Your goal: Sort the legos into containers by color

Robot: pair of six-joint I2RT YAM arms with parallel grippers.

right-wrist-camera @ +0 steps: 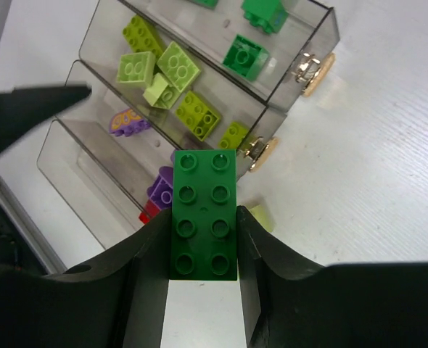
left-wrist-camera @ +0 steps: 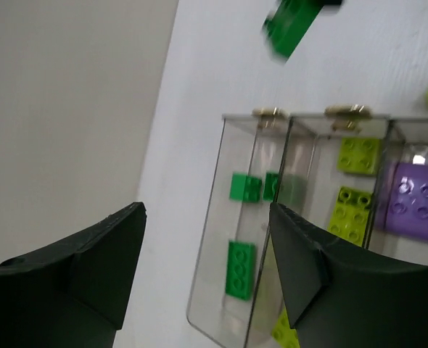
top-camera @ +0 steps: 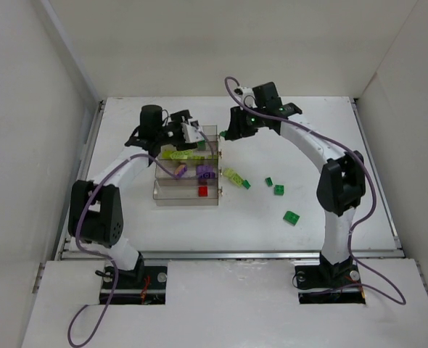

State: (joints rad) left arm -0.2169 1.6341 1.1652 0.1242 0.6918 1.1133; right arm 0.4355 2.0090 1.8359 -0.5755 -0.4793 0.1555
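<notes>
The containers (top-camera: 186, 200) are four clear bins joined side by side at the table's middle left. They hold green legos (left-wrist-camera: 241, 269), yellow-green legos (right-wrist-camera: 163, 69), purple legos (left-wrist-camera: 415, 199) and a red one (top-camera: 203, 191), each color in its own bin. My right gripper (right-wrist-camera: 203, 226) is shut on a dark green two-by-four lego (right-wrist-camera: 204, 187) and holds it above the table, just off the tray's right end (top-camera: 233, 133). My left gripper (left-wrist-camera: 207, 261) is open and empty, above the near end of the green bin (top-camera: 196, 138).
Loose legos lie on the table right of the tray: a yellow-green one (top-camera: 232, 175) and several green ones (top-camera: 279, 190), (top-camera: 291, 217). White walls close in the table at the back and both sides.
</notes>
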